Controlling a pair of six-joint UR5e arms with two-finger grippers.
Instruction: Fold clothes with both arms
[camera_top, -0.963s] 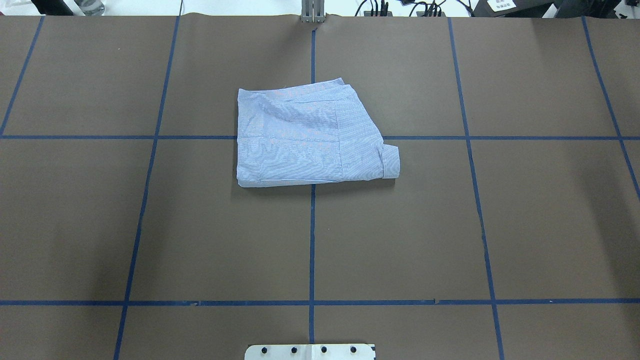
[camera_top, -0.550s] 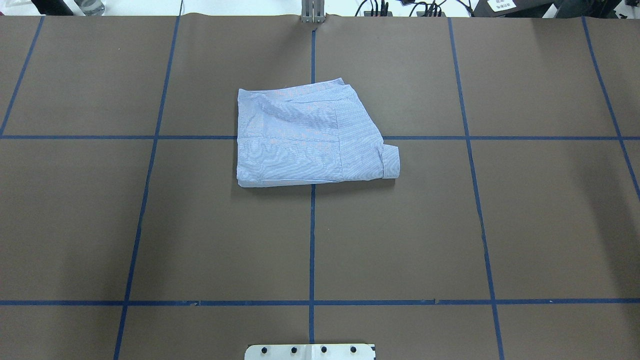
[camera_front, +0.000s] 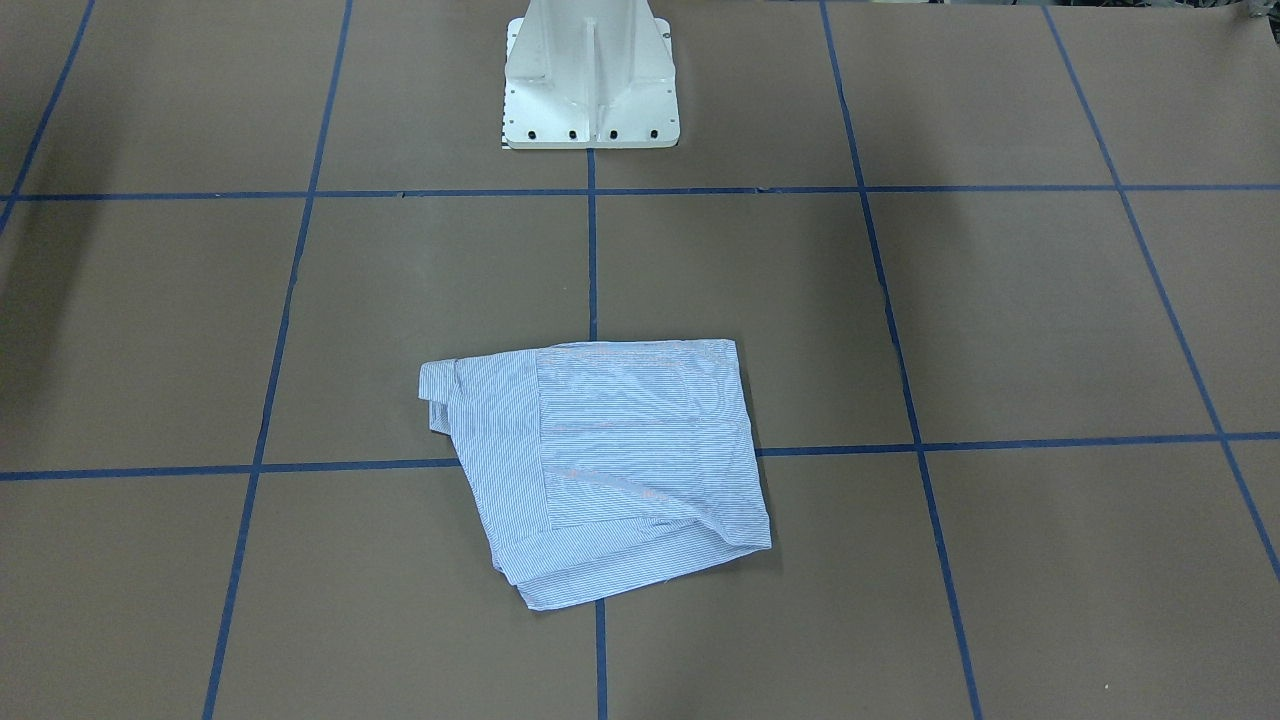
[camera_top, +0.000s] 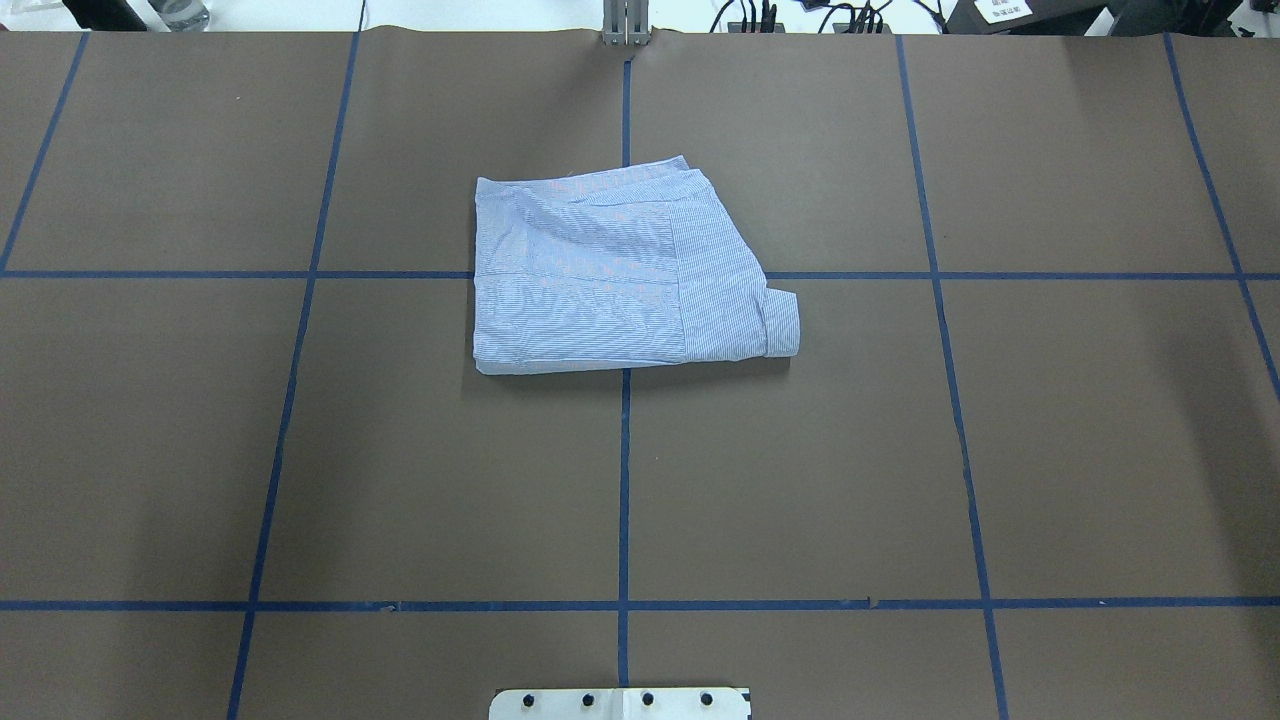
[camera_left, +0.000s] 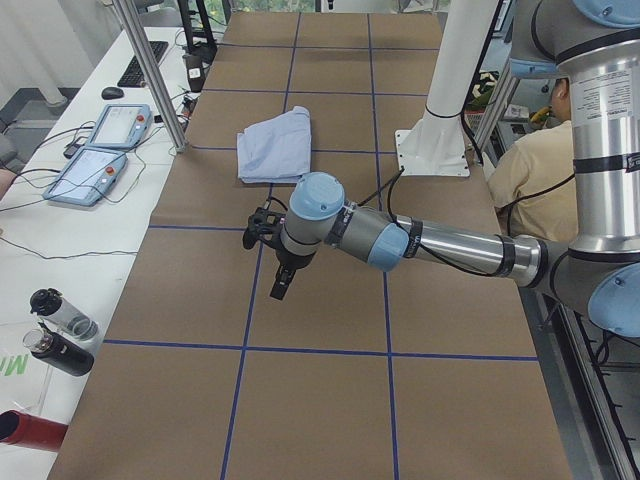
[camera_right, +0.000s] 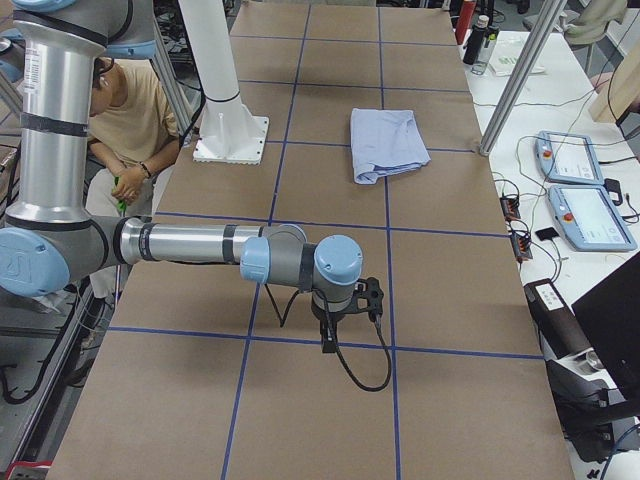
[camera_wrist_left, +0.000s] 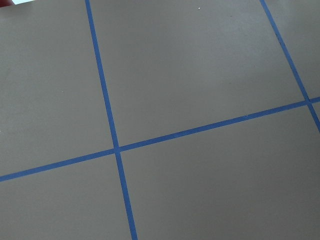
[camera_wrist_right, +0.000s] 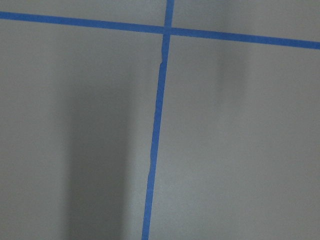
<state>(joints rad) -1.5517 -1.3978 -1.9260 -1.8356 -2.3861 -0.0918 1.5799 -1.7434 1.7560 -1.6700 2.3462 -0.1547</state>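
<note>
The light blue striped shirt (camera_top: 610, 270) lies folded into a compact packet on the brown table, across the centre line; it also shows in the front-facing view (camera_front: 610, 460) and both side views (camera_left: 275, 145) (camera_right: 385, 140). A sleeve cuff sticks out at its right edge (camera_top: 783, 325). Both arms are away from it, near the table's ends. My left gripper (camera_left: 282, 285) and right gripper (camera_right: 327, 340) hang low over bare table and show only in the side views, and both are open. The wrist views show only tape lines.
The white pedestal base (camera_front: 590, 80) stands at the robot's edge. Teach pendants (camera_right: 580, 190), bottles (camera_left: 55, 330) and a metal post (camera_left: 150, 75) are along the far side table. A seated person (camera_right: 120, 120) is behind the robot. Blue tape (camera_top: 624, 480) grids the table.
</note>
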